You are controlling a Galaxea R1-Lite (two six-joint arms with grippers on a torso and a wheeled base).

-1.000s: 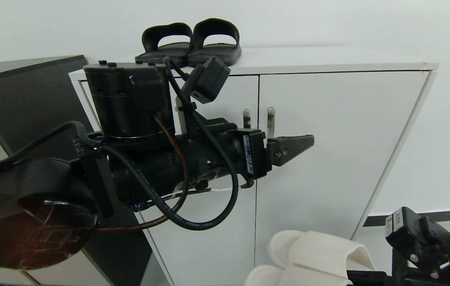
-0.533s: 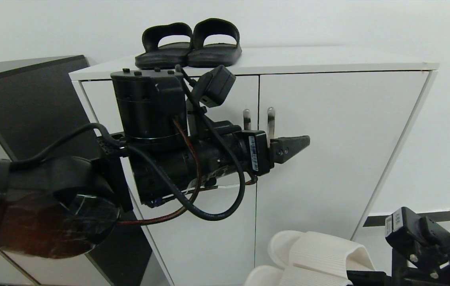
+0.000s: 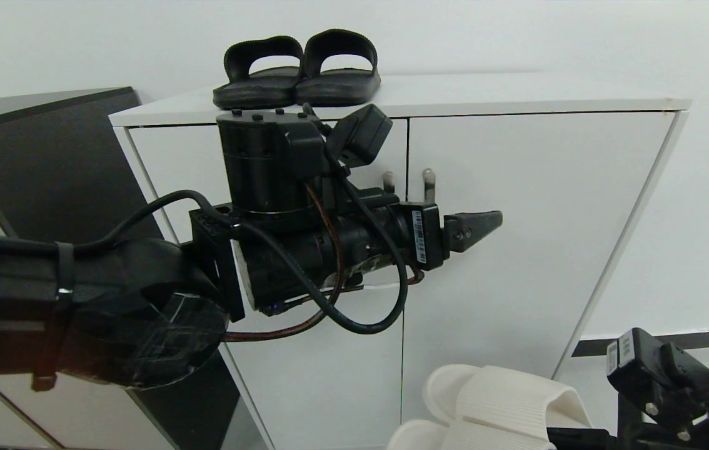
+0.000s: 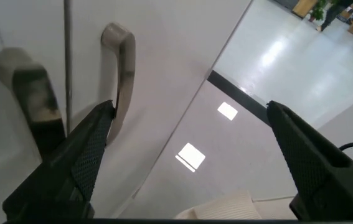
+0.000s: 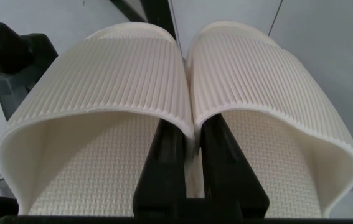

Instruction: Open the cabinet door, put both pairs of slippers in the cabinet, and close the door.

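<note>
Hidden: lower parts of the left handle and right handle, behind the left arm; much of the left door covered too.
Cut off: white slippers at the bottom edge of the head view, heels out of frame.
Left gripper: released, fingers spread wide, one fingertip just beside the right handle, not closed on it.
Right gripper: clenched on the inner strap edges of the white slippers, pair held side by side, low before the right door.
Change: left arm further right than a second ago, covering more of both handles; white slippers and right gripper unmoved.
Black slippers: on the cabinet top, above the left door.
Doors: both shut.
Around: dark panel left of the cabinet.
</note>
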